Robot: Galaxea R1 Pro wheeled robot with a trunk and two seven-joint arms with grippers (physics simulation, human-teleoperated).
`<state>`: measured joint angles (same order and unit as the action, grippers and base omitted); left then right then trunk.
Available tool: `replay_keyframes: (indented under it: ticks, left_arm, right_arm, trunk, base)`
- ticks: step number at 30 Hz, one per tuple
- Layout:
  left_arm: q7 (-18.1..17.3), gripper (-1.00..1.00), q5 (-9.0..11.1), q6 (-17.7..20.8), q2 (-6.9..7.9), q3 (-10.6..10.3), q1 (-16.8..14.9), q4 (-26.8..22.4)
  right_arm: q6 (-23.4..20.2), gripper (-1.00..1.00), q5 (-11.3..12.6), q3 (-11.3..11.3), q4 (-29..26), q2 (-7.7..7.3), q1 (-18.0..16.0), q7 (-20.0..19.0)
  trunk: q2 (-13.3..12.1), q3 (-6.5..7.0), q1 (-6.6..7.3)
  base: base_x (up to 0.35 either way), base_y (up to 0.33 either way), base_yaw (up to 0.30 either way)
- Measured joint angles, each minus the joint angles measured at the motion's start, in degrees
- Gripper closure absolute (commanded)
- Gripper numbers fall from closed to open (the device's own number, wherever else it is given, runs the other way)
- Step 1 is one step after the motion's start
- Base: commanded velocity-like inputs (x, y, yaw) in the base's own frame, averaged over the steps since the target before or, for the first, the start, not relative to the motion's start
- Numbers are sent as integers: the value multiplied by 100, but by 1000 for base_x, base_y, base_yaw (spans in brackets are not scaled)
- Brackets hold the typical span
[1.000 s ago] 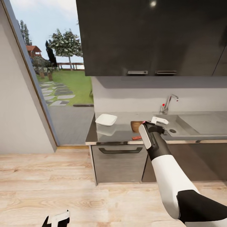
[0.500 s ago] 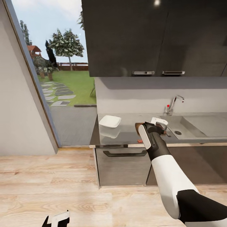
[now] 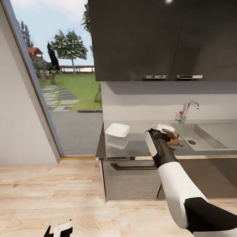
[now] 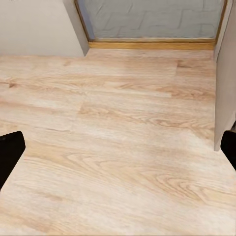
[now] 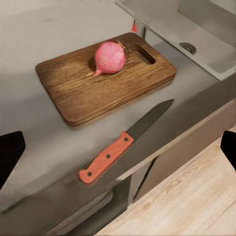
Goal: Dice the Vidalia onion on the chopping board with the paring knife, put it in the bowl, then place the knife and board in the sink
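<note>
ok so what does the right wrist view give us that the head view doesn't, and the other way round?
Right wrist view adds: the pink onion resting on the chopping board, and the paring knife lying flat on the countertop beside the board, apart from it, near the front edge.
Head view adds: the white bowl further along the countertop, the tap, the dark upper cabinets, and the right hand in front of the board.
Both: board, countertop, and sink with its drain.

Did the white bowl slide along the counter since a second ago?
No. The bowl sits at the same spot near the countertop's window end; the whole view shifted because the camera moved.
</note>
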<state>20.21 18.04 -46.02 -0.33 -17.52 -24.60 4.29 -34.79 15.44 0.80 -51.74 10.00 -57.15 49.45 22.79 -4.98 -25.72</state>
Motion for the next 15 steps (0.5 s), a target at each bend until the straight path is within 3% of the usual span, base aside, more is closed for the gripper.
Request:
replay_keyframes:
  ticks: [8,15]
  left_arm:
    - [0,-100,0,9,0,-2,3,0]
    - [0,-100,0,11,0,0,3,0]
  right_arm:
    - [1,-100,-3,0,8,0,0,3]
    - [1,-100,-17,-4,8,0,0,7]
  trunk:
    - [-1,-6,-1]
    - [-1,-42,-3]
  base:
    - [213,110,0]
    - [32,17,0]
